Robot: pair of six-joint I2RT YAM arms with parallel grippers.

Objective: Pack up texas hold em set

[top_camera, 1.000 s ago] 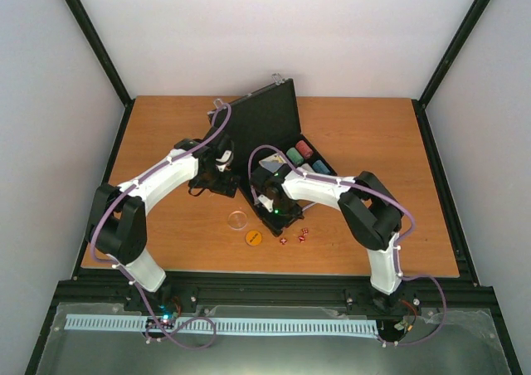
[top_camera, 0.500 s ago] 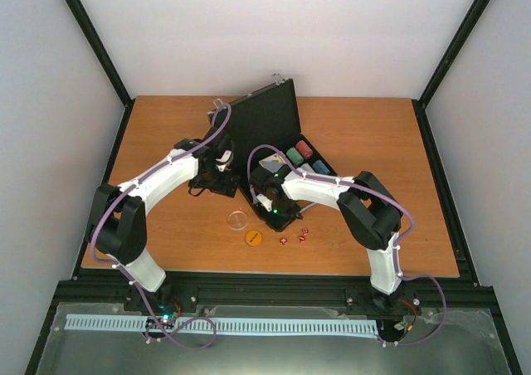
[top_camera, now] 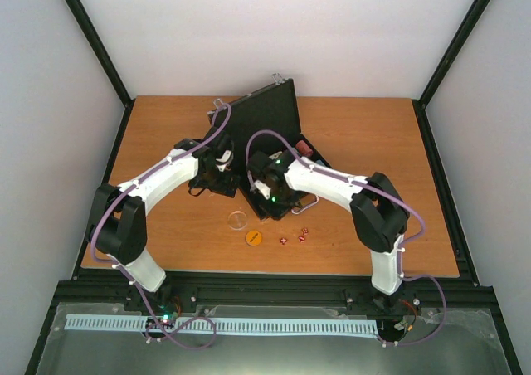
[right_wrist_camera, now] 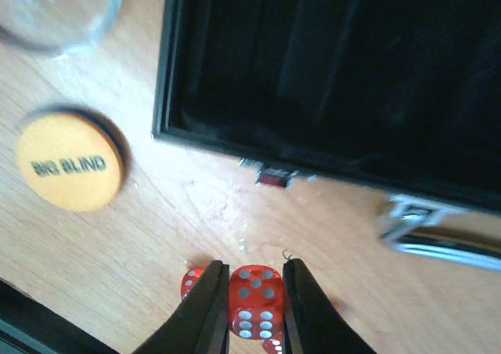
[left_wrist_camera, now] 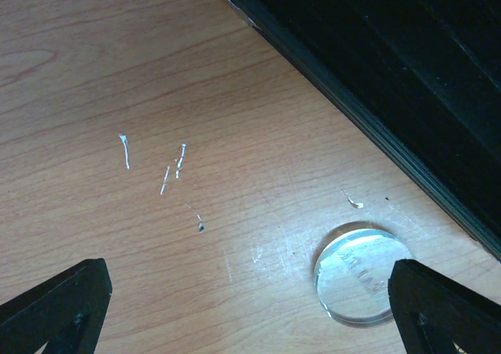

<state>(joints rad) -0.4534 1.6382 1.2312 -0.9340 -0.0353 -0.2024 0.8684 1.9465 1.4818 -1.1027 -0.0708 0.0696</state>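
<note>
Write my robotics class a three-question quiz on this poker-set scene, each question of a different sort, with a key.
1. True or false: the left hand is open, and the clear disc lies ungripped on the table.
2. What sits between the fingertips of the right hand? A) a playing card B) a red die C) a blue chip
3. Fill in: the orange disc reads "BIG ____".
Key: 1 true; 2 B; 3 BLIND.

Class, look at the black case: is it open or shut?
Open. The case has its lid raised, and red chips show inside.
</note>
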